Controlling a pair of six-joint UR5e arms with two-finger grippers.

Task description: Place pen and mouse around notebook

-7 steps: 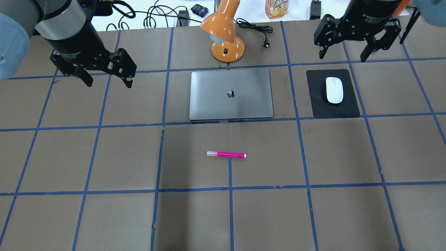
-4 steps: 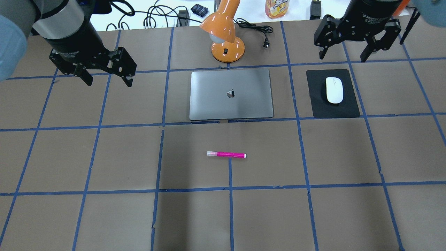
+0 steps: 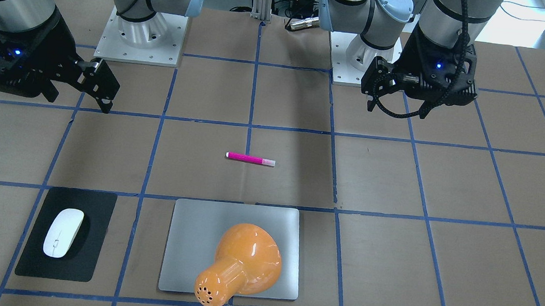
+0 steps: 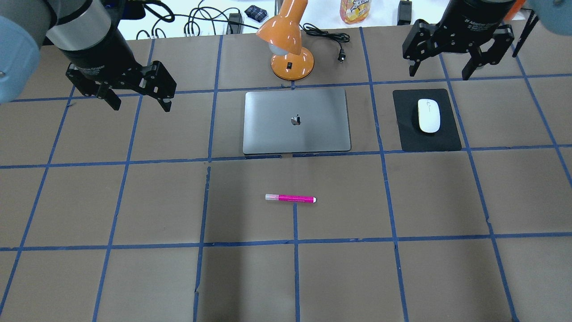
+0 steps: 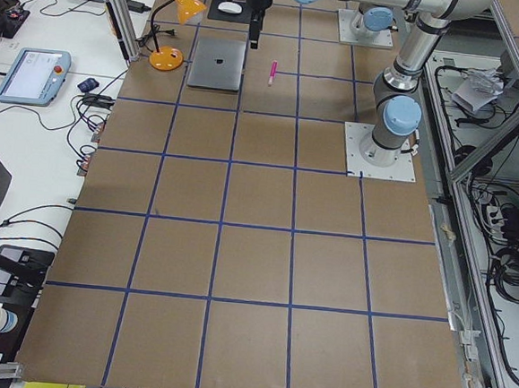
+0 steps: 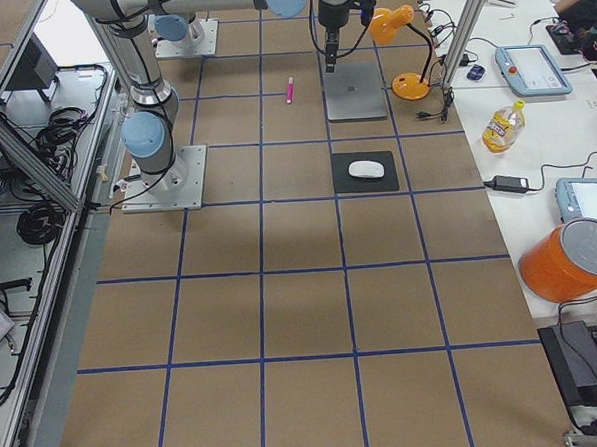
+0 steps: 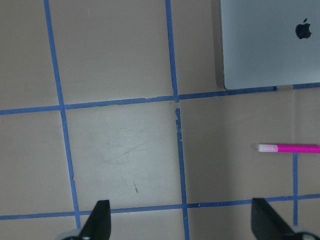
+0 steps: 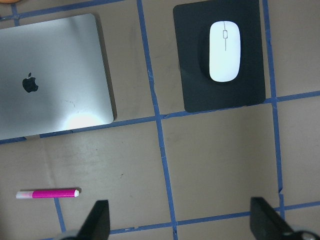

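The silver-grey notebook (image 4: 296,120) lies closed at the table's far middle. A magenta pen (image 4: 290,197) lies flat on the brown table, nearer the robot than the notebook (image 3: 233,247) and apart from it. The white mouse (image 4: 428,115) rests on a black mat (image 4: 426,138) to the notebook's right. My left gripper (image 4: 137,102) hovers open and empty, high to the notebook's left. My right gripper (image 4: 442,71) hovers open and empty high up, on my side of the mat. The left wrist view shows the pen (image 7: 289,148) and a notebook corner (image 7: 270,45); the right wrist view shows the mouse (image 8: 224,51), notebook (image 8: 50,75) and pen (image 8: 47,193).
An orange desk lamp (image 4: 289,42) stands just behind the notebook, its cord (image 4: 328,39) trailing right. In the front-facing view the lamp (image 3: 239,264) hides part of the notebook. Cables, a bottle (image 4: 355,11) and devices lie beyond the table's far edge. Blue tape lines grid the brown table (image 4: 134,268).
The left gripper shifted very slightly; nothing else moved. Pen, mouse and notebook lie where they were.
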